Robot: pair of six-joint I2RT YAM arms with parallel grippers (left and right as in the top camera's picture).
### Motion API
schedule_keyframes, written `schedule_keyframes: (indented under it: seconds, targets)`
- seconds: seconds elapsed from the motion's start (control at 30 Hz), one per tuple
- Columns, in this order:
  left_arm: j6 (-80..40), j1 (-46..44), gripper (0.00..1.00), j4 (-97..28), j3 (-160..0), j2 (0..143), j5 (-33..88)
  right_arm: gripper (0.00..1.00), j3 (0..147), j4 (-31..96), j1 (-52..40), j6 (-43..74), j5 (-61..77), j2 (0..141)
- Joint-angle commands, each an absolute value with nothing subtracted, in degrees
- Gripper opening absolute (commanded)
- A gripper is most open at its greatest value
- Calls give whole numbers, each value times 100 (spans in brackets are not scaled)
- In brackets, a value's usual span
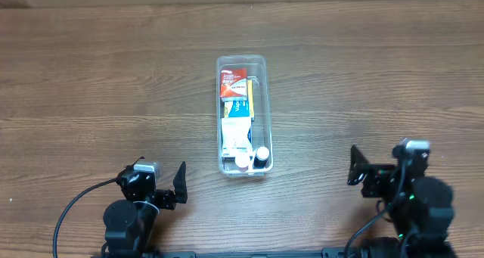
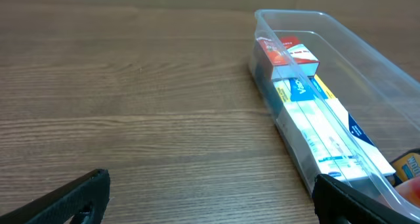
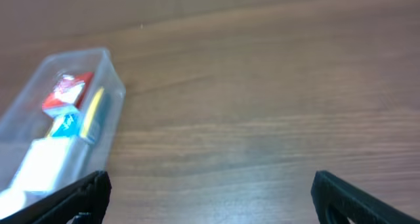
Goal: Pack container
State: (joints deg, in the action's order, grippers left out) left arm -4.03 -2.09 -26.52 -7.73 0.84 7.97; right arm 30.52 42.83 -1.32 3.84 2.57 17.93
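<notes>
clear plastic container (image 1: 219, 114), long and narrow with rounded corners and a thin rim, is sitting upright in the middle of the overhead frame on a brown wood-grain table (image 1: 91, 76), its long side running top to bottom. it is lying between the two arms and a little above them, touching neither. inside, a red and white carton (image 1: 235, 80) is lying at the top end. a long blue and white carton (image 1: 237, 110) is lying below it, and a thin yellow box (image 1: 252, 99) is standing on edge along the right wall. a plain white box (image 1: 236, 137) is filling the lower half. two small round white caps (image 1: 262, 153) are showing at the bottom end, with the bottles under them too small to make out. the left gripper (image 2: 210, 207) is hanging low at the bottom left of the overhead frame, and its matte black fingers (image 2: 72, 201) are spread wide with nothing between them. the right gripper (image 3: 210, 204) is sitting at the bottom right, its black fingers (image 3: 354, 198) also splayed wide over bare wood and holding nothing. the right wrist view is blurry, and the container is showing only at its left edge.
</notes>
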Motion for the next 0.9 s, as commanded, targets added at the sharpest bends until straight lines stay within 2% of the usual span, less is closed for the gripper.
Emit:
schedule_keyframes:
  seconds: [0.0, 0.43, 0.87]
  targets:
    - [-296, -141, 100, -2628, -751, 25, 845, 100, 2327, 3964, -165, 294, 379, 1146]
    - [-296, -141, 100, -2628, -751, 25, 845, 100, 1098, 3369, -165, 296, 419, 12]
    - [-296, -141, 100, -2628, -751, 25, 845, 100, 821, 2965, -158, 296, 416, 16]
